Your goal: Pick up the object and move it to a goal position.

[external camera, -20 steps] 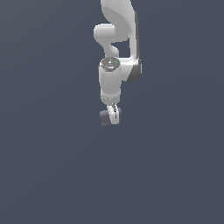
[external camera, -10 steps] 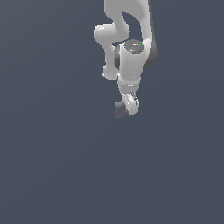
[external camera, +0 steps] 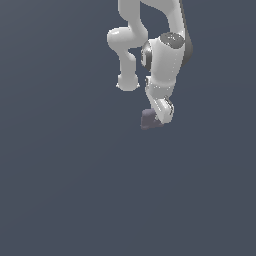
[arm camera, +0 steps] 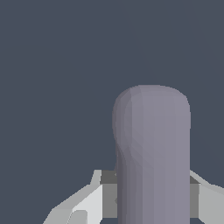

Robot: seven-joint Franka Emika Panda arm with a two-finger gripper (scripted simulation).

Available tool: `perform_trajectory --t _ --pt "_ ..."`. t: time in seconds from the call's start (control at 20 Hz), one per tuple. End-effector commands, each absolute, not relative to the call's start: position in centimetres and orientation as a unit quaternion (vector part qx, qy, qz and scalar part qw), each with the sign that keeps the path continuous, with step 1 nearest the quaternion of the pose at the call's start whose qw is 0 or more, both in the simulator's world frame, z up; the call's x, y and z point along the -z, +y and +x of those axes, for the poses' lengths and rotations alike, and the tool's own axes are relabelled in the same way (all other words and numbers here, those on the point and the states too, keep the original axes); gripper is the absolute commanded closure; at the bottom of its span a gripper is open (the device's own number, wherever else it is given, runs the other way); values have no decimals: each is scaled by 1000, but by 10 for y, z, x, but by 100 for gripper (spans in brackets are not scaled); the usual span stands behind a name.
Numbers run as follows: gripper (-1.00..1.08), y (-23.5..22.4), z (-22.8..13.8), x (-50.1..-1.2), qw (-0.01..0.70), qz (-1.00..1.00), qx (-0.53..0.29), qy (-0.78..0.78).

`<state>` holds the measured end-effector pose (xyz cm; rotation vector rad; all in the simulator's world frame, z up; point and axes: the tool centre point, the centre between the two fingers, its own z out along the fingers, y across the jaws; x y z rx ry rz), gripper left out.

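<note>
Grey-purple and dull, the object (external camera: 149,120) sits at the lower tip of a white robot arm (external camera: 162,65), seen from the exterior view against a plain dark slate-blue backdrop (external camera: 60,190). It is a small block with softened edges, far smaller than the arm, and it pokes out toward the exterior view's left from the gripper (external camera: 159,116). The gripper is clamped on it: white fingers (external camera: 165,111) press against the block, which shows no surface beneath it and appears held aloft. The arm enters from the top edge of the picture, bends through a rounded white joint on the exterior view's left, then drops through a thick white segment with a dark band down to the wrist.

From the wrist view, the object (arm camera: 153,153) fills much of the frame as a tall, round-topped purple-grey column. Pale grey and white parts of the gripper (arm camera: 151,199) flank its base on both sides, with a light finger (arm camera: 89,205) touching one side. Behind it lies the same flat dark blue-grey background (arm camera: 57,65)
</note>
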<state>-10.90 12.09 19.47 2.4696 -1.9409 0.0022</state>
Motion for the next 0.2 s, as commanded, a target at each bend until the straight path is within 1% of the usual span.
perform_trajectory --t 0.0,0.15 --pt "108 125 -110 -197 0 786 -1 -618" --pt "108 126 -109 -197 0 786 0 -618"
